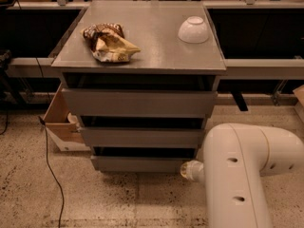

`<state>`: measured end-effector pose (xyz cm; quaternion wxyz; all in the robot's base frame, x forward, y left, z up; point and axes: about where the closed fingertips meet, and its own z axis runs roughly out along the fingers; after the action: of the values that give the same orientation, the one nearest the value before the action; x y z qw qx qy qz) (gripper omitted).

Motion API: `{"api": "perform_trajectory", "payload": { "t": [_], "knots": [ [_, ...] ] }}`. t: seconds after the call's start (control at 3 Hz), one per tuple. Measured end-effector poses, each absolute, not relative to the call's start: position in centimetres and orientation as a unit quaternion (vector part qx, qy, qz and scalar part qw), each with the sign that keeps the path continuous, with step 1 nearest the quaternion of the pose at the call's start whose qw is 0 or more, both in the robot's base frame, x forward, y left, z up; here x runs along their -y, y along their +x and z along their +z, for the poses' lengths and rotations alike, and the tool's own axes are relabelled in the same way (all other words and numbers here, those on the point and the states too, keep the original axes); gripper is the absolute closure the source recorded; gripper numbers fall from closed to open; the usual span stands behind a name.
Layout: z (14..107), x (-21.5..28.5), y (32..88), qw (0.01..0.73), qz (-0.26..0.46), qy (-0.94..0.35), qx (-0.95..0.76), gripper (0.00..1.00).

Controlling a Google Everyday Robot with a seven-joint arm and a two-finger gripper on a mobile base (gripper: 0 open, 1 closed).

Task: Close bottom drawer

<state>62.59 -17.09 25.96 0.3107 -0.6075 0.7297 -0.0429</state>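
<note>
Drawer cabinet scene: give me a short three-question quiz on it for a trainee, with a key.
1. True or false: the bowl on the cabinet sits upside down.
2. The tool, at the end of the white arm, is low at the cabinet's front. Which drawer is it nearest? A: top drawer. B: middle drawer. C: bottom drawer.
3. Fill in: the crumpled bag lies towards the picture's ___ edge of the cabinet top.

Key: 1 true; 2 C; 3 left.
</note>
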Motion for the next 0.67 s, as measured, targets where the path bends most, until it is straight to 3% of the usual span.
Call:
{"api": "perform_trajectory", "payload": {
  "t": [0.67],
  "knots": [
    [41.0,23.0,61.3,0.403,-0.152,-0.553,-0.713,1.00]
  ]
}}
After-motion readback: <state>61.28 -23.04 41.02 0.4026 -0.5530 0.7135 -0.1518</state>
